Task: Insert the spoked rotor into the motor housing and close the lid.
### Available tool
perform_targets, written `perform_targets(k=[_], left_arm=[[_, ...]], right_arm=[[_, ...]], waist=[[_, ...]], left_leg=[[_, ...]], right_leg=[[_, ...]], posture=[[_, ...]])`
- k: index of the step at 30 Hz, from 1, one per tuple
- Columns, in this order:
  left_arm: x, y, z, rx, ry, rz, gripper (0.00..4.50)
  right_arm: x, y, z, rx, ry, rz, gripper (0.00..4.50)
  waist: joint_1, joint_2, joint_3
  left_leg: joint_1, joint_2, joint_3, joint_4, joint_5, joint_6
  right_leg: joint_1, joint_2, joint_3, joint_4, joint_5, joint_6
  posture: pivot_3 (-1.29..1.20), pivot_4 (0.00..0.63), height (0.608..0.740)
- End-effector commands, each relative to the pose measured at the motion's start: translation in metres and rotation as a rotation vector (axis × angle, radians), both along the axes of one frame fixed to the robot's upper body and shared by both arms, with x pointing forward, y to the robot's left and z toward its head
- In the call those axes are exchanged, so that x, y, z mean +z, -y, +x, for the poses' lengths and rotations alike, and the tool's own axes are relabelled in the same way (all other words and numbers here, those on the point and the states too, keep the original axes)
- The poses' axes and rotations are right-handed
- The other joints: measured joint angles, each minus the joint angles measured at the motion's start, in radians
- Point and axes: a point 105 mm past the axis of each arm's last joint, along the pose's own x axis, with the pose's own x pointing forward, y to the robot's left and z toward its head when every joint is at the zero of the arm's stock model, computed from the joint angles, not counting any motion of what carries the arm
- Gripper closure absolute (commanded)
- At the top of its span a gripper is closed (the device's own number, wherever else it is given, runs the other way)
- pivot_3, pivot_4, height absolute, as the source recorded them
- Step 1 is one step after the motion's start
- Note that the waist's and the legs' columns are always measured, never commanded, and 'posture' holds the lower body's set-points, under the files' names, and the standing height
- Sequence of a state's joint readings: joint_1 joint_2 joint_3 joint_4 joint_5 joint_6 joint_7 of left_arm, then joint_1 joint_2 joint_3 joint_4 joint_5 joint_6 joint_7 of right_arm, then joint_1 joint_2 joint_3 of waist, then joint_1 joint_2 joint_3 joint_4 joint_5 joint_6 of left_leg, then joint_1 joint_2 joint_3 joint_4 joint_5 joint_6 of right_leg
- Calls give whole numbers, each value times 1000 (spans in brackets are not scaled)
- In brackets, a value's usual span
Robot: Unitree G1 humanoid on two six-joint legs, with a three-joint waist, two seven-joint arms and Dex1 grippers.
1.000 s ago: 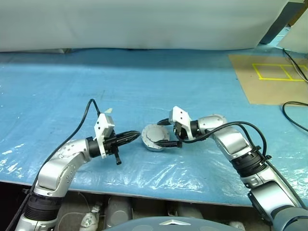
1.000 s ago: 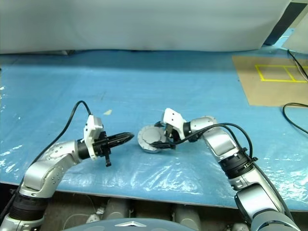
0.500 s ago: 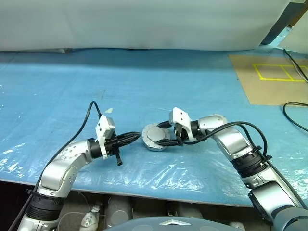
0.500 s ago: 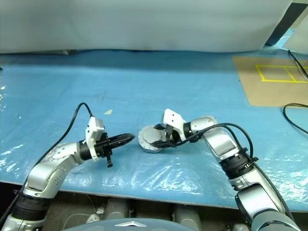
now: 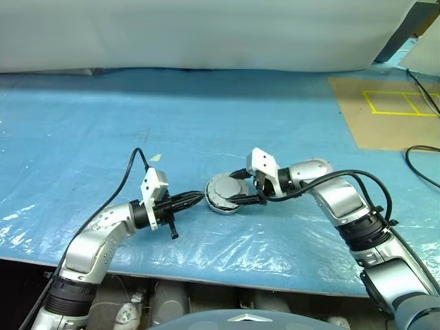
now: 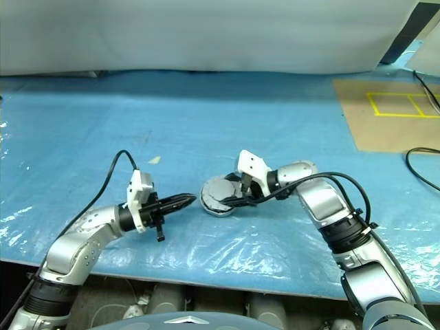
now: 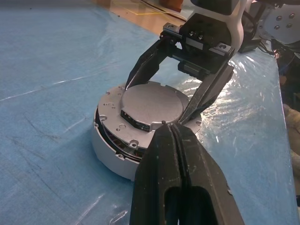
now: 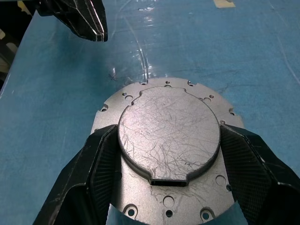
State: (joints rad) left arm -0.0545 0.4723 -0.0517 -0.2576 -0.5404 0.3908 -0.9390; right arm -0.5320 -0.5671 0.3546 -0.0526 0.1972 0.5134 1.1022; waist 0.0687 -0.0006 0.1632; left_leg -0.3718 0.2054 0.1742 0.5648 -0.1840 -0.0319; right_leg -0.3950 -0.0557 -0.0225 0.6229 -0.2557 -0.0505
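the blue sheet (image 5: 206, 124) covers the table. on it sits the motor housing (image 7: 110, 152), the lid (image 7: 150, 105) tilted on top. the right gripper (image 8: 161, 164) straddles the lid, fingers spread against it. the left gripper (image 7: 176, 133), closed and empty, points at it.

Blue plastic-sheeted desk (image 5: 206, 117) and its surroundings

A brown cardboard sheet (image 5: 385, 117) with yellow tape squares (image 5: 399, 103) lies at the far right; a black cable (image 5: 419, 161) loops beside it, white cloth (image 5: 206, 34) behind.

Blue plastic sheet (image 5: 206, 117) covers the table; white wall (image 5: 206, 34) along the top; taped cardboard (image 5: 385, 110) upper right.
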Motion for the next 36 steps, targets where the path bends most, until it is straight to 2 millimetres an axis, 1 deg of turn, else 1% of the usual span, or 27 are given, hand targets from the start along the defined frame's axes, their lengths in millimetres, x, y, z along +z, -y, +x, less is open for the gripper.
perform_targets(k=[1,6,9,13,15,18,23,26,29,36], left_arm=[[11,3,-1,-9,44,-8,4500],[11,1,-2,-6,40,-9,4500],[9,0,-1,-3,38,-8,4500],[7,0,-1,-4,37,-3,4500],[8,1,-1,-6,39,-2,4500],[10,3,-1,-11,41,-3,4500],[13,6,0,-19,46,-6,4500],[14,7,2,-20,48,-7,4500],[14,7,3,-21,50,-9,4500],[14,10,0,-27,49,-13,4500]], right_arm=[[7,-5,2,-4,21,35,1504],[6,-11,2,-4,-10,59,1504],[-5,-11,2,-7,-7,25,1504],[-21,-1,3,-20,-4,-35,1504],[-25,4,2,-23,-8,-49,1504],[-25,8,4,-35,-16,-43,1504],[-26,8,5,-31,-11,-49,1504],[-31,5,3,-30,-17,-52,1504],[-31,-1,2,-67,-89,21,1504],[-56,5,1,-81,-78,-72,1504]], waist=[[0,0,0],[0,0,0],[-1,0,0],[-1,0,0],[0,0,0],[0,0,0],[1,0,0],[1,0,0],[0,0,0],[-1,0,-1]], left_leg=[[0,0,0,0,0,0],[0,0,0,0,0,0],[0,0,0,0,0,0],[1,0,0,0,0,0],[2,0,0,0,0,0],[5,0,0,1,0,0],[5,0,0,1,0,0],[5,0,0,1,0,0],[5,0,0,1,0,0],[8,0,0,1,0,0]], right_leg=[[0,0,0,0,0,0],[0,0,0,0,0,0],[0,0,0,0,0,0],[1,0,0,0,0,0],[2,0,0,0,0,0],[4,0,0,0,0,0],[5,0,0,0,0,0],[5,0,0,0,0,0],[5,0,0,0,0,0],[7,0,0,0,0,0]], posture=[[0,150,740],[0,150,740],[0,150,740],[0,150,740],[0,150,740],[0,150,740],[0,150,740],[0,150,740],[0,150,740],[0,150,740]])
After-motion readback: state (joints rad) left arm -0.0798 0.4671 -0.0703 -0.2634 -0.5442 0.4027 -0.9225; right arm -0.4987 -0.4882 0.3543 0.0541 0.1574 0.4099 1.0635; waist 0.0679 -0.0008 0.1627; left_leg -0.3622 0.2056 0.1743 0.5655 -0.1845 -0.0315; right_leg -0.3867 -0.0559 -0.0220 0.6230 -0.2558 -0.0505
